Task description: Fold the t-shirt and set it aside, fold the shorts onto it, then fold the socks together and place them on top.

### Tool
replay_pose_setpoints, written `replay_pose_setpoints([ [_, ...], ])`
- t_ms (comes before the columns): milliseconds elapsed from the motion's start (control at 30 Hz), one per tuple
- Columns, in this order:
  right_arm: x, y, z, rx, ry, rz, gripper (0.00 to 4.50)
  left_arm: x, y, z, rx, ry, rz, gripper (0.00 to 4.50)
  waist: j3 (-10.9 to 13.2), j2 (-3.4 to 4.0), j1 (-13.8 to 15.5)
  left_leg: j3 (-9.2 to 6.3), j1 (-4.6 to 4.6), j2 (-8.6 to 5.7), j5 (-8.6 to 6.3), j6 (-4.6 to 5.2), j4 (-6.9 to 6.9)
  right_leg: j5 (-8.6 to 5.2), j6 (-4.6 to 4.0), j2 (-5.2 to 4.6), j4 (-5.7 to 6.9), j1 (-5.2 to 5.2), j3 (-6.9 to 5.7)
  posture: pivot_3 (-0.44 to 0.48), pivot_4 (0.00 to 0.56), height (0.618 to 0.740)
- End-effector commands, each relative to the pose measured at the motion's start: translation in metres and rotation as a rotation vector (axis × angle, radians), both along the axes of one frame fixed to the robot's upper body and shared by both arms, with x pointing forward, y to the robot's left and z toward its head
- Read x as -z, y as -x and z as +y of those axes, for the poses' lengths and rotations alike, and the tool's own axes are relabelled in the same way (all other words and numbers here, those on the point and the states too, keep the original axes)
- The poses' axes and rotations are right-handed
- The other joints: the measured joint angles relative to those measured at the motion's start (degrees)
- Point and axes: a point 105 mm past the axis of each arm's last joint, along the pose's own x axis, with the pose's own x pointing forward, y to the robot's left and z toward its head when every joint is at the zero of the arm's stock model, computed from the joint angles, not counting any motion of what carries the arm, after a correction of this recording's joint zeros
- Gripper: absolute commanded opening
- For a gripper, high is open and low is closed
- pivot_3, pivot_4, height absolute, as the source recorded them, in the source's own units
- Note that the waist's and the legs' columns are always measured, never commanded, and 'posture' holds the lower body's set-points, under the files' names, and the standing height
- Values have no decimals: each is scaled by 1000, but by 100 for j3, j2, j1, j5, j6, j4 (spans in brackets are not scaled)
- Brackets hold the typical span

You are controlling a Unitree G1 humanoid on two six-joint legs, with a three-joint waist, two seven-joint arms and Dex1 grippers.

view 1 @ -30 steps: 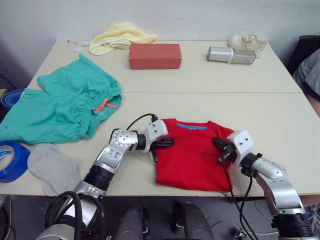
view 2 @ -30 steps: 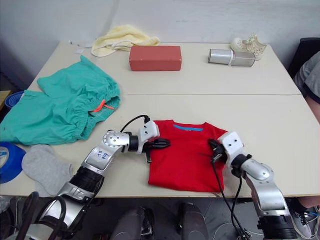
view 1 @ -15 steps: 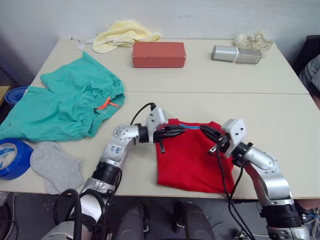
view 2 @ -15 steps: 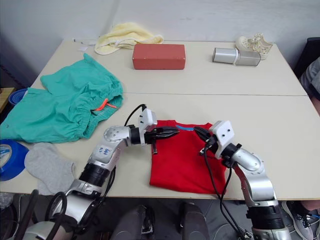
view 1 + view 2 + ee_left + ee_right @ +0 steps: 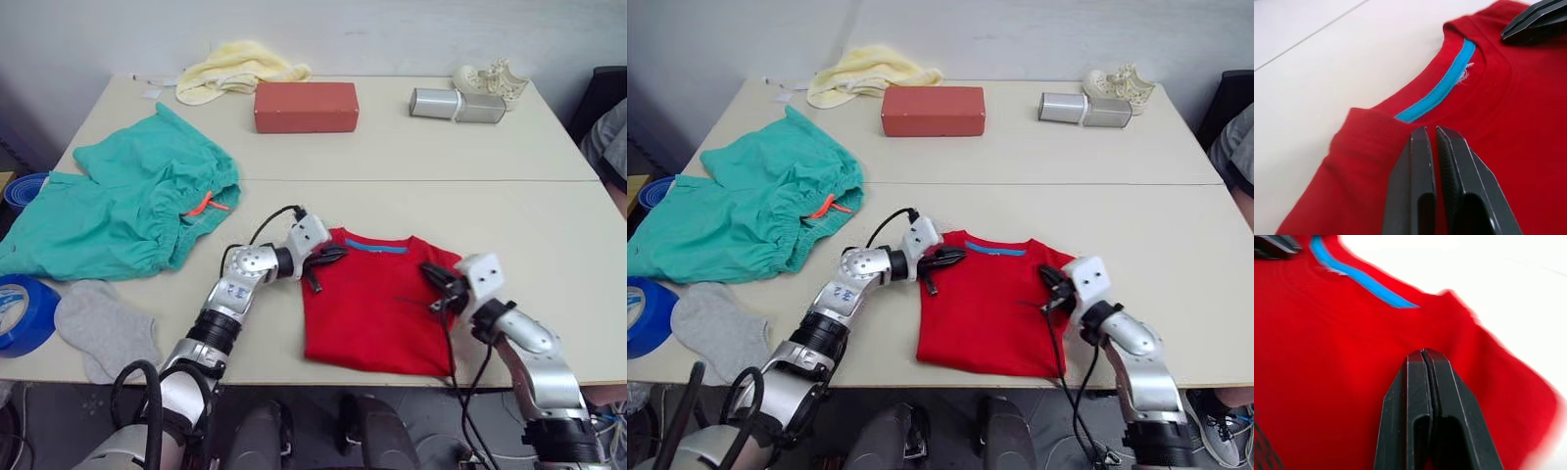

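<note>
Both grippers drawn back apart, left gripper (image 5: 1436, 134) and right gripper (image 5: 1425, 357) closed, empty, over t-shirt (image 5: 377, 305).

Red t-shirt (image 5: 377, 308) folded; teal shorts (image 5: 127, 206) spread; grey socks (image 5: 106, 331).

Both grippers back at the shirt's shoulders

Half a second ago the left gripper (image 5: 331, 257) and right gripper (image 5: 432, 276) reached inward over the collar of the bright red cotton t-shirt (image 5: 372, 308). Now they sit apart again, fingers pressed together, one at each upper corner of the folded shirt. The collar edge lies flatter than before.
</note>
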Motion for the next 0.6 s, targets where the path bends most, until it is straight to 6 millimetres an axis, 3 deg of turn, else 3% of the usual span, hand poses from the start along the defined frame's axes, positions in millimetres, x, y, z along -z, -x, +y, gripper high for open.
replay_pose_setpoints([
  [33, -44, 17, 8, -118, -55, -157, 0, -43, 28, -3, 197, 137, -109, 299, 3, 2, 5, 0, 0, 0, 4, -3, -5, 0, -1, 1, -2, -1, -1, 0, 150, 740],
  [167, -46, 50, 35, -321, -33, -96, 0, -49, 73, -2, 451, 141, -72, 299, 4, 7, 10, 0, 5, -2, 8, -4, -13, 0, -1, 2, -6, 4, -1, 0, 150, 740],
  [267, -29, 71, 57, -406, -14, -2, 0, -29, 96, -7, 549, 34, 3, 299, 3, 7, 20, -2, 16, -2, 6, -2, -17, -1, -1, 2, -14, 16, -1, 0, 150, 740],
  [433, 3, 84, 77, -435, 84, 56, 0, 16, 104, -12, 490, -167, 102, 299, 4, 7, 33, -3, 13, -10, 0, 13, -17, 0, 0, -2, -17, 13, 4, 0, 150, 740],
  [533, 17, 86, 70, -403, 142, 75, 0, 37, 105, 0, 477, -305, 70, 299, 4, 7, 34, -3, 11, -9, -3, 16, -21, 0, 0, -3, -18, 8, 5, 0, 150, 740],
  [600, 21, 84, 54, -334, 137, 92, 0, 37, 97, 6, 413, -296, 67, 299, 3, 7, 36, -5, 12, -6, -1, 10, -29, -3, -4, -2, -20, 6, 4, 0, 150, 740],
])
